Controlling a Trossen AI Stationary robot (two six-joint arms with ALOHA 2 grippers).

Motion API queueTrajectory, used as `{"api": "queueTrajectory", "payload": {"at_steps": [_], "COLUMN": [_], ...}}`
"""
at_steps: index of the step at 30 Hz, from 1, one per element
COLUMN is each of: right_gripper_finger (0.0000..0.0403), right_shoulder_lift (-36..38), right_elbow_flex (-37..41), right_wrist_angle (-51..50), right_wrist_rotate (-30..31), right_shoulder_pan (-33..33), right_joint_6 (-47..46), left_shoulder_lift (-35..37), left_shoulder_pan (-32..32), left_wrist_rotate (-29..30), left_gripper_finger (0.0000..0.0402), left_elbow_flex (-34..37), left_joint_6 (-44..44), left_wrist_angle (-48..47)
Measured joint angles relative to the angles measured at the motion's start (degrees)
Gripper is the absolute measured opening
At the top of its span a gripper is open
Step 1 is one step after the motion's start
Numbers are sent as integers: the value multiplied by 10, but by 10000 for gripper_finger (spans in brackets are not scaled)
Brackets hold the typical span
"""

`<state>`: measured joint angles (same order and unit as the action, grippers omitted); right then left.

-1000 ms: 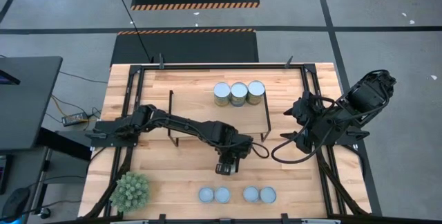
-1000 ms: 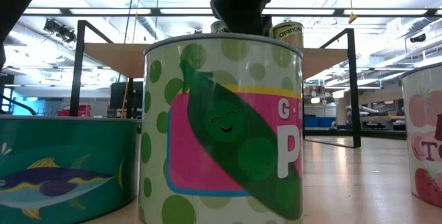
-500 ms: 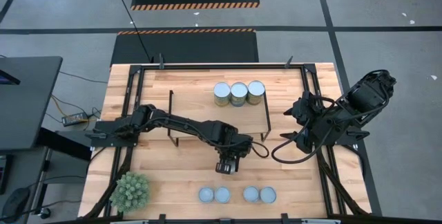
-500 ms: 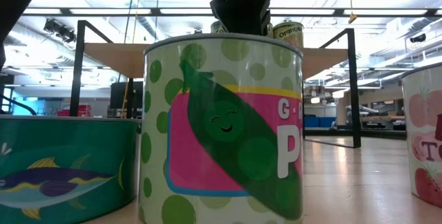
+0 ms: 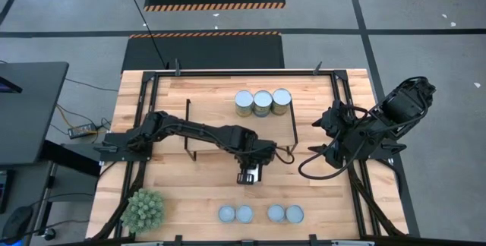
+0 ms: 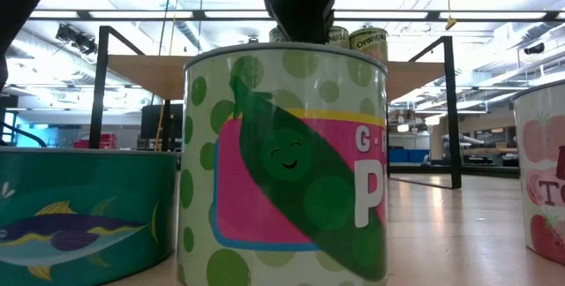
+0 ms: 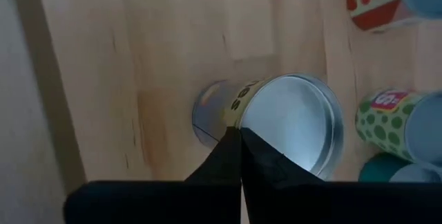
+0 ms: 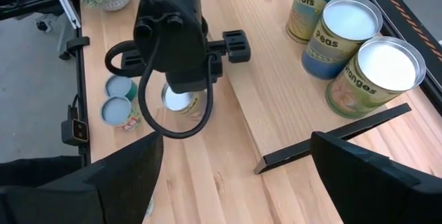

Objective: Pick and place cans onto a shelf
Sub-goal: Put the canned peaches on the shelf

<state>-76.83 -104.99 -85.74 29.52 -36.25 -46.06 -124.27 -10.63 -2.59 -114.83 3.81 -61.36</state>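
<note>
My left gripper point(image 5: 249, 173) points down over the table's middle, shut on a can point(image 7: 290, 124) with a silver top and a yellowish label; the same can point(image 8: 181, 102) shows under it in the right wrist view. Three like cans point(image 5: 263, 102) stand on the shelf point(image 5: 220, 111). Several bluish-topped cans point(image 5: 260, 214) stand in a row at the near edge; the low view shows the pea can point(image 6: 284, 162) of that row close up. My right gripper point(image 5: 320, 136) waits open, high at the table's right. My left gripper comes from above, and its two fingers point(image 7: 228, 158) meet with no gap on the rim of the can's silver top point(image 7: 243, 131), at the edge of the lid. Whether the can's base is clear of the table I cannot tell.
A spiky green plant ball point(image 5: 143, 209) sits at the near left corner. Black frame rails point(image 5: 148, 109) run along the table's sides. Bare wood lies between the shelf and the near row of cans. A fish can point(image 6: 79, 206) and a tomato can point(image 6: 547, 180) flank the pea can.
My left gripper has risen a little and drawn slightly toward the table's far edge, staying pointed down. The right arm has kept still.
</note>
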Motion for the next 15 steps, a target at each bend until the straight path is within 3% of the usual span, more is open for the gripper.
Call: {"api": "queueTrajectory", "payload": {"at_steps": [15], "right_gripper_finger": [373], "right_shoulder_lift": [0], "right_elbow_flex": [0], "right_wrist_angle": [2], "right_wrist_rotate": [-5], "right_shoulder_pan": [0], "right_joint_6": [-3], "left_shoulder_lift": [2], "left_shoulder_pan": [-1], "left_wrist_rotate": [-21], "left_gripper_finger": [0], "left_elbow_flex": [0], "left_joint_6": [48], "left_wrist_angle": [-8]}}
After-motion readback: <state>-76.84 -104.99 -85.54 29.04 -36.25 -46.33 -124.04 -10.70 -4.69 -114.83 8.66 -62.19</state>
